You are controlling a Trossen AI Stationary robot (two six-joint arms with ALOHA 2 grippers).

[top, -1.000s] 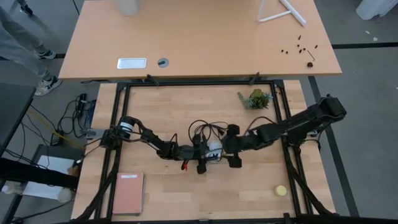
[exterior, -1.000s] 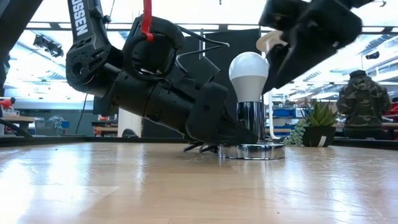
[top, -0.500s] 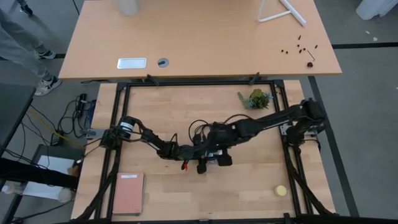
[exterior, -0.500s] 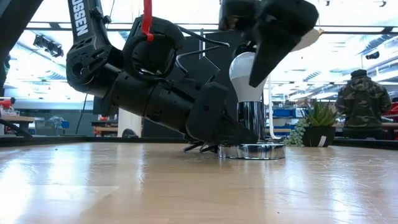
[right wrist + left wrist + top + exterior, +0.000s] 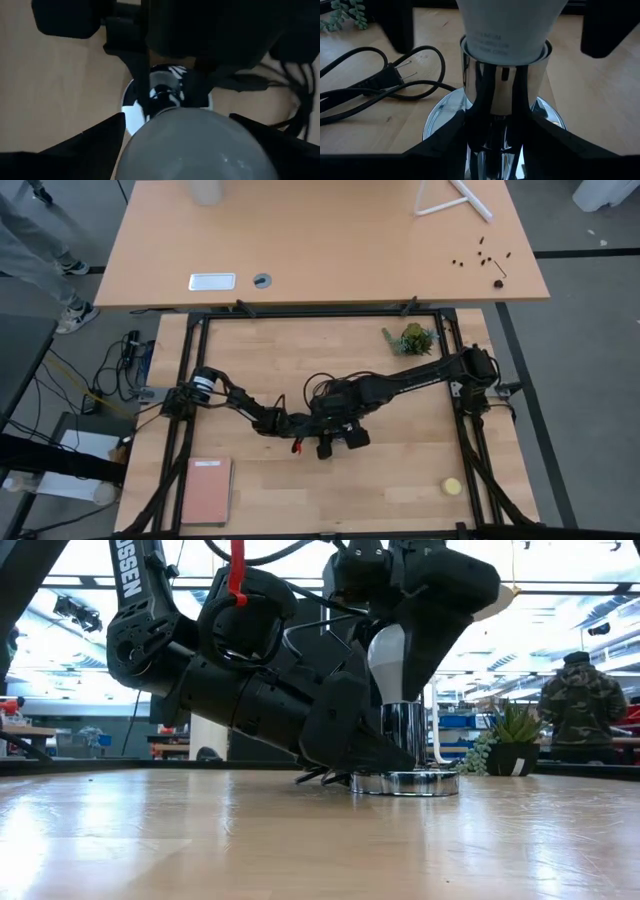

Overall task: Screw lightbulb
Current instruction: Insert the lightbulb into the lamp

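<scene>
The white lightbulb [image 5: 388,655] stands upright with its narrow end in the chrome socket [image 5: 502,85]. The socket's round base [image 5: 405,783] rests on the wooden table. My left gripper [image 5: 497,147] reaches in low from the table's left and is shut on the socket's stem. My right gripper [image 5: 195,150] hangs over the bulb, pointing down and open. Its two fingers [image 5: 397,25] stand on either side of the bulb's dome [image 5: 192,145], with a gap showing at each side. In the high view the right gripper [image 5: 345,425] hides the bulb. My left gripper pinches the socket's upright chrome stem [image 5: 495,115] between its two fingers, below the bulb's collar. The fingers come nearly level from the table's left, slanting a little downward. The socket stands upright, with its base flat on the table.
The socket's black cord [image 5: 365,85] lies coiled on the table just beyond it. A small potted plant [image 5: 412,338] stands at the far right. A yellow ball [image 5: 452,486] lies near right and a pink notebook [image 5: 206,490] near left. A person [image 5: 585,710] stands in the room behind.
My right gripper has swung toward the table's left and tipped from a slant to pointing down. It has come over the bulb, and its fingers now straddle the bulb's dome. The bulb and socket have stayed where they were.
</scene>
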